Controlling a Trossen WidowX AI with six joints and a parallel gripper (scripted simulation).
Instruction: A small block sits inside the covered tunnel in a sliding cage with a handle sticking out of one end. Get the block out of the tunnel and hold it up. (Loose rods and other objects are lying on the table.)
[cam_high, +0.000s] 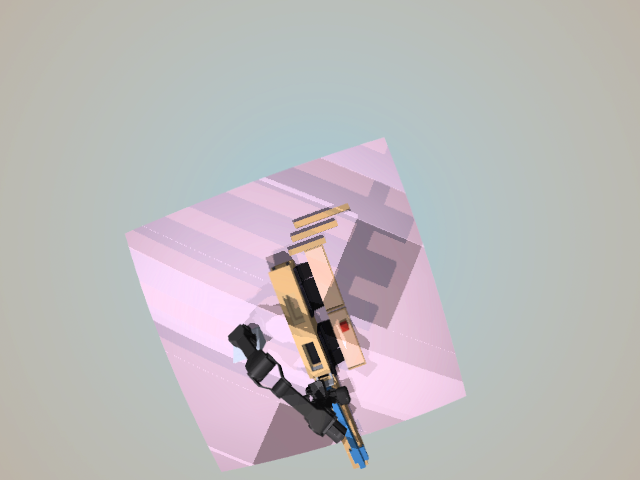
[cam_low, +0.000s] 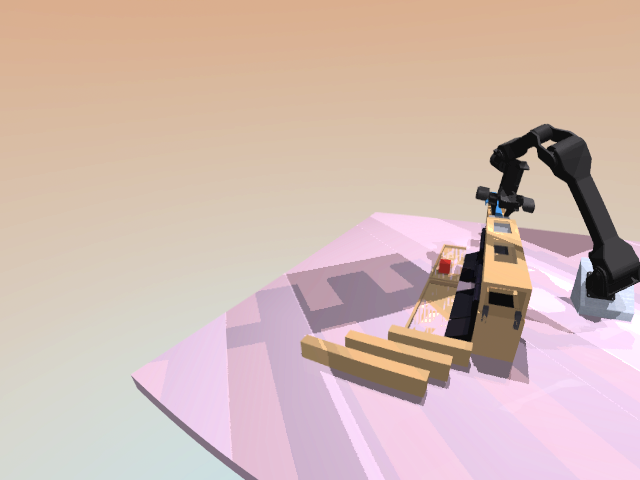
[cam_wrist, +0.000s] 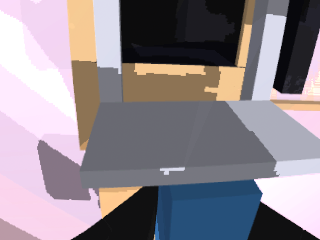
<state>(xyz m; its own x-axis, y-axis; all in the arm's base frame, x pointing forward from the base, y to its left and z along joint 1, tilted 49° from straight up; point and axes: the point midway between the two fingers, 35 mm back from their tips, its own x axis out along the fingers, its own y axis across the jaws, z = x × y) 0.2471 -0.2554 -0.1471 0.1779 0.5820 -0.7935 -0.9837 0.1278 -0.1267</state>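
Top view. The gripper (cam_high: 327, 394) (cam_low: 498, 210) (cam_wrist: 192, 195) stood just off the lower end of the tunnel (cam_high: 282, 280) (cam_low: 509, 276) (cam_wrist: 84, 102), closed on the handle (cam_high: 358, 454) (cam_low: 498, 209) (cam_wrist: 207, 216). The handle's long axis ran roughly in line with the tunnel's, its free end toward the lower right; a straight pull would probably have followed that line. A red block (cam_high: 344, 326) (cam_low: 444, 266) lay in the tray (cam_high: 356, 366) (cam_low: 454, 246) alongside, up and slightly right of the gripper.

Exterior view. The gripper pointed down at the tunnel's far end, the handle beneath it. The red block sat outside the cover, on the tray's side; whether it was the block sought could not be told, and no other was seen through the openings.

Wrist view. The fingers flanked the handle, just before the grey plate (cam_wrist: 170, 135) at the tunnel's mouth. A sideways pull might have jammed the cage, which was hidden.
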